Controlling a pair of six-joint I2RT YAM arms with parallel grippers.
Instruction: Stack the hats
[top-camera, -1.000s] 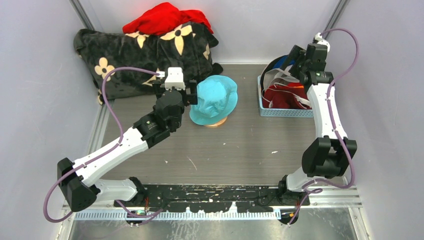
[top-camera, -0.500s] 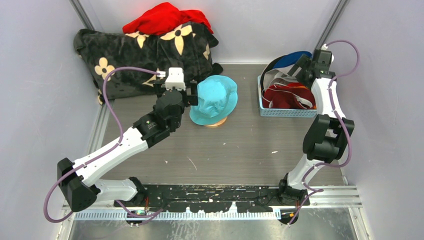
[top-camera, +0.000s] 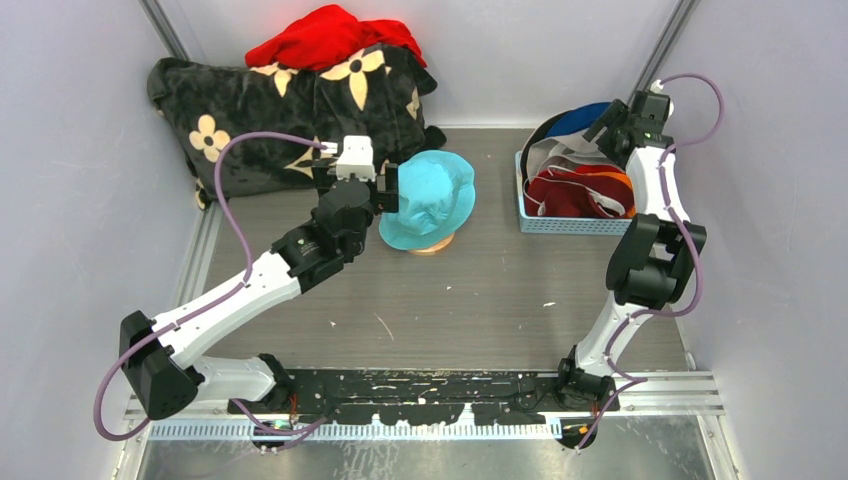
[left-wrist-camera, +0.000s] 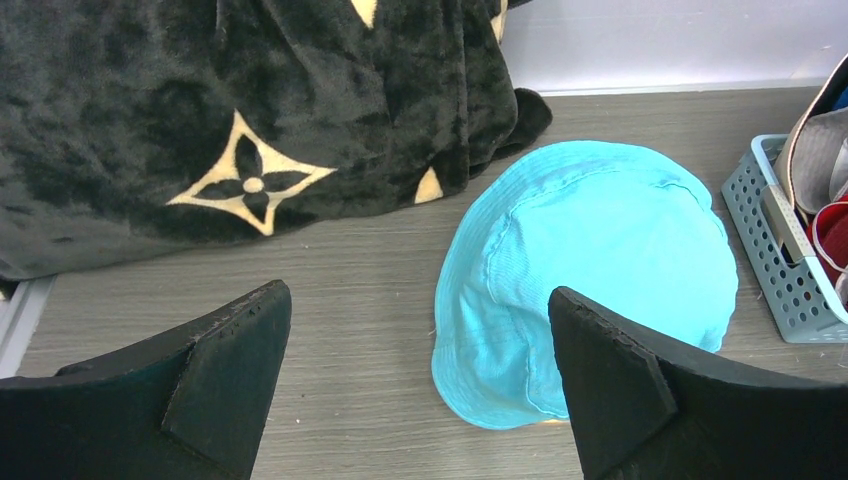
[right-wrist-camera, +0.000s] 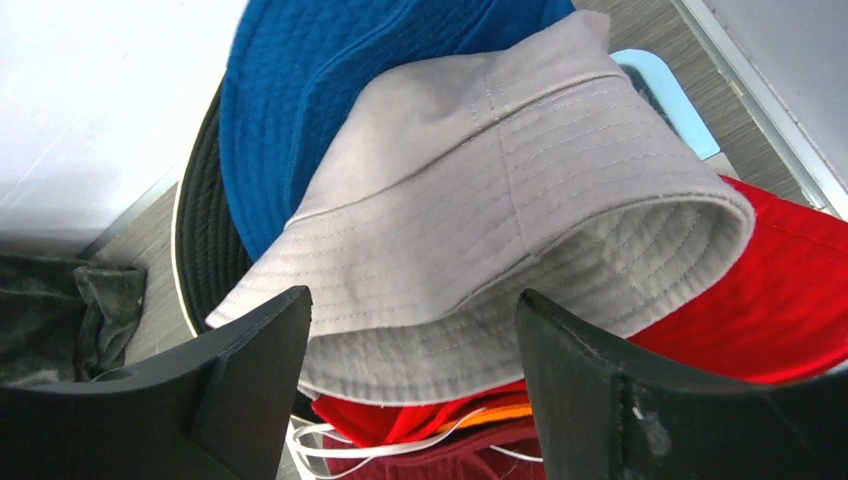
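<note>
Several hats (top-camera: 575, 190) lie heaped in the blue basket (top-camera: 567, 227) at the desk's (top-camera: 450, 300) 2 o'clock; the teal hat (top-camera: 430, 200) sits alone near centre. All look like light, limp cloth, best pinched at the brim. Stretched far out, the right end effector (right-wrist-camera: 412, 300) stands open astride the brim of the grey hat (right-wrist-camera: 500, 200). The left end effector (left-wrist-camera: 415, 310), open and empty, hovers at 9 o'clock of the teal hat.

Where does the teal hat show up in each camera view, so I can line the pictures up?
Top external: teal hat at mid-table, left of the blue basket.
Left wrist: right of centre, lower right of the black blanket.
Right wrist: not in it; a grey hat fills the view.
Shared landmark: the blue basket, at the right edge in left wrist, a pale corner at top right in right wrist.
</note>
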